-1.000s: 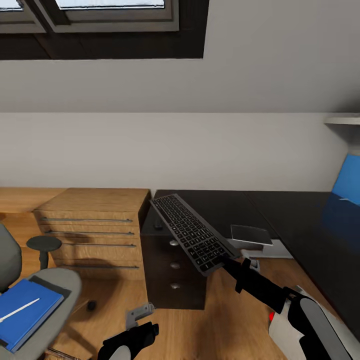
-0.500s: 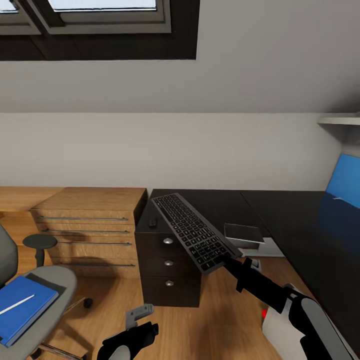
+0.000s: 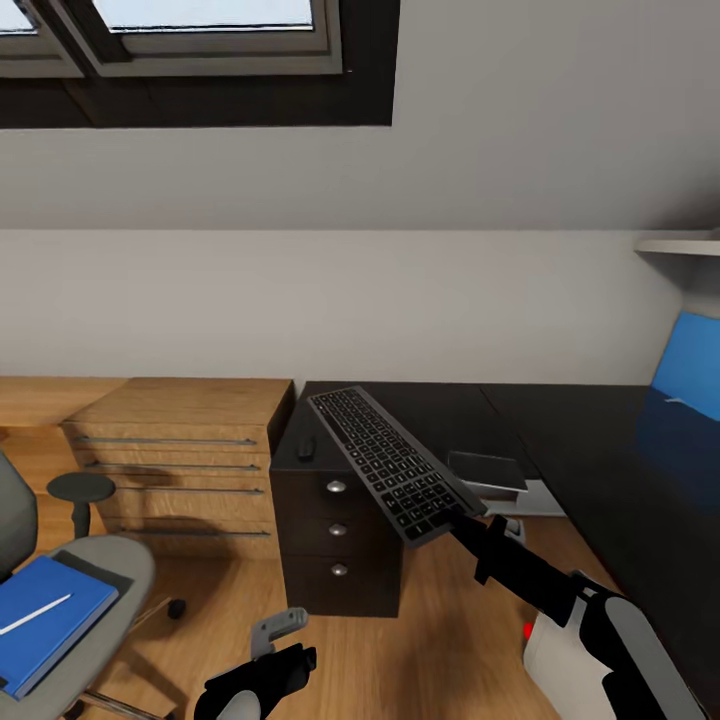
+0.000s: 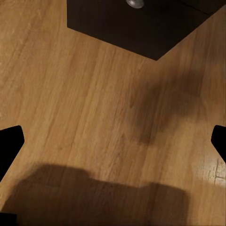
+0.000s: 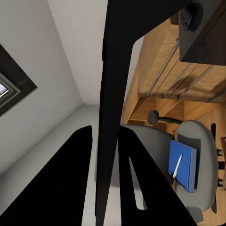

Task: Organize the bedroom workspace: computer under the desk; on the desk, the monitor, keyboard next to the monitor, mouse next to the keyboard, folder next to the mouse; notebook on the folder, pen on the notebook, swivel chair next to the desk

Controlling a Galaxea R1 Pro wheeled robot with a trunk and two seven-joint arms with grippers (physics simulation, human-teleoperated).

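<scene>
Your right gripper [image 3: 452, 515] is reaching forward, jaws clamping the long slim dark-grey keyboard [image 3: 392, 462] by its near end | keyboard is tilting above the black desk's [image 3: 600, 460] drawer corner | left gripper [image 3: 272, 634] is hanging low, jaws apart.

head high, wrists close, swivel chair [image 3: 70, 590] shared
</scene>
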